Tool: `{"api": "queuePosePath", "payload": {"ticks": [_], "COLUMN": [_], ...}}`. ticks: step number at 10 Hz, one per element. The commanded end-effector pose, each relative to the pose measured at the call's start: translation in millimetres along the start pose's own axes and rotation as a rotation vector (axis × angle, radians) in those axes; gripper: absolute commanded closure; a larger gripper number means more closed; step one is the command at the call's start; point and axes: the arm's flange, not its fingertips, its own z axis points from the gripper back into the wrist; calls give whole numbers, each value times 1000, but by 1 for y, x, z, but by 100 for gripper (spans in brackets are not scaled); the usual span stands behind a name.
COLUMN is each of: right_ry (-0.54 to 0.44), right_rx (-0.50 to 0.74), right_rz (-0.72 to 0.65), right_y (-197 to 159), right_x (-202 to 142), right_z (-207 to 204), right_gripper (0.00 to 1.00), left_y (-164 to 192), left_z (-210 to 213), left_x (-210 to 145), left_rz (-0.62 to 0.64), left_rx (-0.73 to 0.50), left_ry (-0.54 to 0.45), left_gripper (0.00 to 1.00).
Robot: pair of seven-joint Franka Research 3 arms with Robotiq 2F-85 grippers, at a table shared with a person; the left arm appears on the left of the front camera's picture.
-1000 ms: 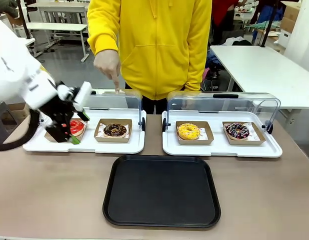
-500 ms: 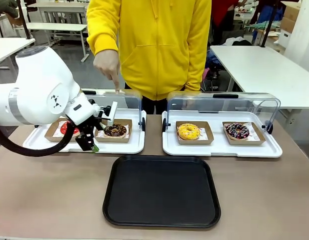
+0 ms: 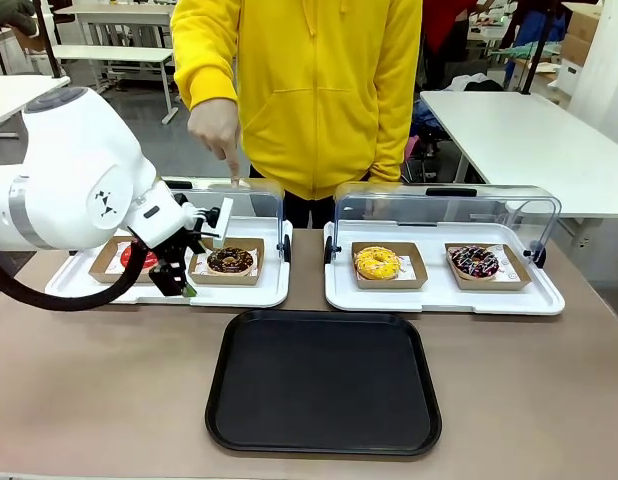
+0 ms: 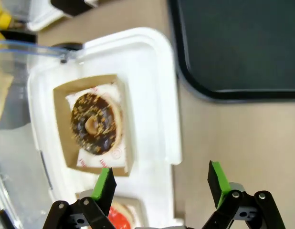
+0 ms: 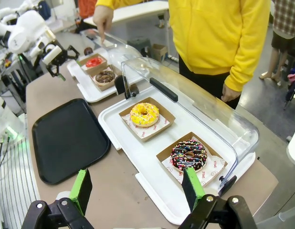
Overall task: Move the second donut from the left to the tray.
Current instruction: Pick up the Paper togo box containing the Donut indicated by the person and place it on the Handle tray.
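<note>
Mostly hidden behind left end effector [image 3: 177, 283] in front view: red donut [image 3: 138, 259]. Cut off by top and right edges in left wrist view: tray [image 4: 243, 43]. Slightly blurred there: chocolate donut [image 4: 96, 123].

A left white tray [image 3: 259, 296] and a right white tray [image 3: 439, 300] stand on the brown bench [image 3: 109, 400], the right one at 3 o'clock of the left, each with a clear domed lid [image 3: 444, 205] raised along its 12 o'clock edge. The left tray holds a glossy red donut [image 5: 94, 61] in a cardboard holder. In the right tray sits a yellow donut [image 3: 377, 263], with a dark sprinkled donut [image 3: 474, 262] at its 3 o'clock. A person in a yellow hoodie [image 3: 319, 90] stands at 12 o'clock, beyond the trays.
</note>
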Motion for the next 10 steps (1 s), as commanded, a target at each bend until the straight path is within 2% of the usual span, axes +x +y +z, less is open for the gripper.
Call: {"api": "queuePosePath", "payload": {"ticks": [1,5,10], "right_ry": [-30,-30,-30], "right_rx": [-1,-1,-1], "right_rz": [18,18,18], "right_y": [-1,-1,-1], "right_x": [2,2,2], "right_z": [-1,-1,-1], "right_gripper": [0,0,0], "left_y": [32,53,56], "left_z": [-13,-49,-65], "left_x": [-9,-8,-11], "left_rz": [30,8,23], "left_rx": [-20,-72,-123], "left_ry": [68,95,132], "left_gripper": [0,0,0]}}
